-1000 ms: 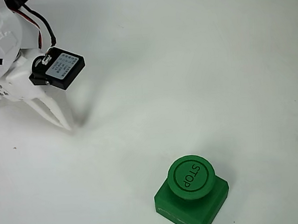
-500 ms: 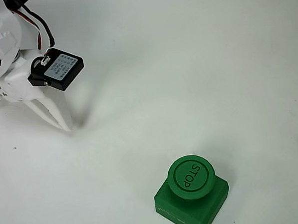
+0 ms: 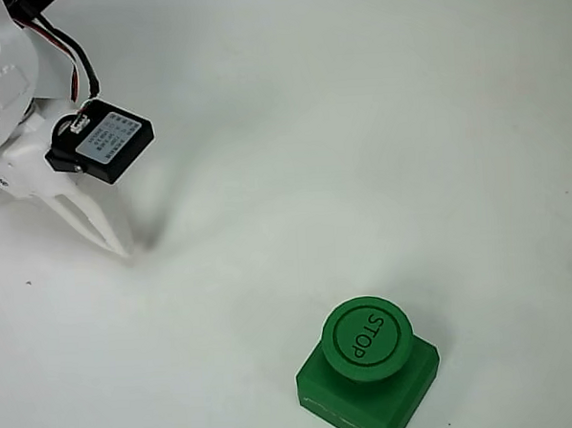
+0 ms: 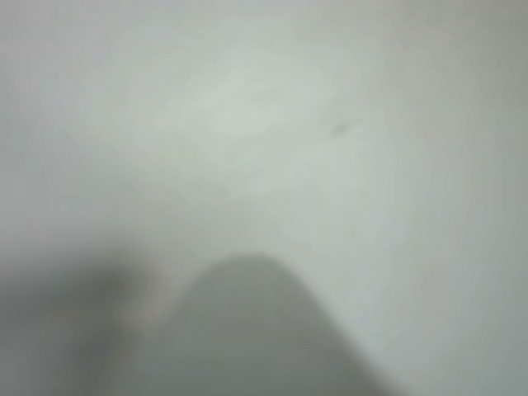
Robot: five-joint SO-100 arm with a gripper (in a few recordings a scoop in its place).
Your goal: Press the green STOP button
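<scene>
My white two-finger tool [image 3: 123,247] hangs at the fixed view's left, tip down near the plain white surface [image 3: 378,142], fingers pressed together and holding nothing. The round green plastic STOP button on its square green base [image 3: 369,363] sits at the lower middle, well apart from my tool. My wrist view is a blur of pale surface

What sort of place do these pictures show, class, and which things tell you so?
Probably a robotics test bench: a plain white table, a white robot arm with its gripper near the surface, and a lone green STOP button set out as a target.
</scene>
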